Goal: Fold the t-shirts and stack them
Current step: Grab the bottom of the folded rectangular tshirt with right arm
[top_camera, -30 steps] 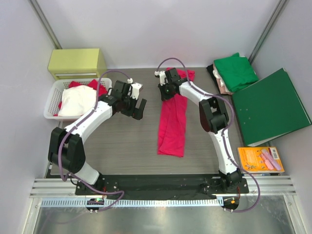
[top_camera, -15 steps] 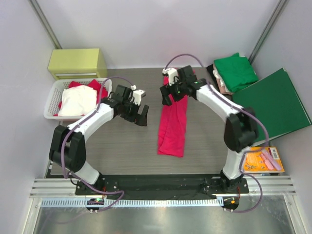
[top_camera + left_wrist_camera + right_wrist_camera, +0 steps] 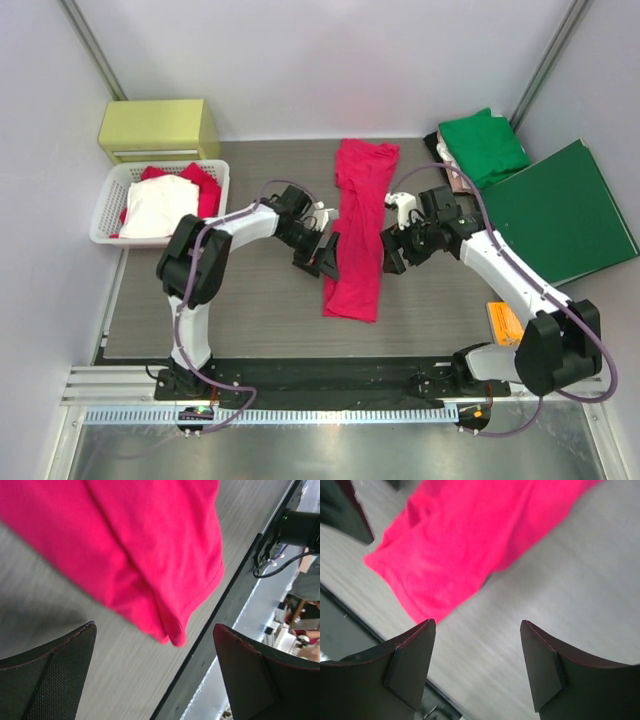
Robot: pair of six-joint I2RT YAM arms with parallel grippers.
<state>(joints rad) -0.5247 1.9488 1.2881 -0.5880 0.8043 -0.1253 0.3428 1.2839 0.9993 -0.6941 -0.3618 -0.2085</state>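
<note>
The right end effector (image 3: 392, 252) has let go of the red shirt (image 3: 358, 235) and dropped mid-frame; the left end effector (image 3: 322, 256) flanks it, both released. Cross-fold looks next.

Setting: robotics lab test cell.
Evidence:
- Grey wood-grain worktop (image 3: 250, 300) closed in by plain white panels (image 3: 300, 70) on metal corner posts (image 3: 92, 45).
- Left arm (image 3: 235, 225) and right arm (image 3: 510, 280), white and black, fixed to a black base plate (image 3: 330, 372) at the near edge.
- Aluminium rail (image 3: 330, 390) and slotted cable duct (image 3: 300, 416) in front.
- White basket (image 3: 100, 225), yellow-green box (image 3: 158, 128) and green folder (image 3: 555, 215) at the edges.
</note>
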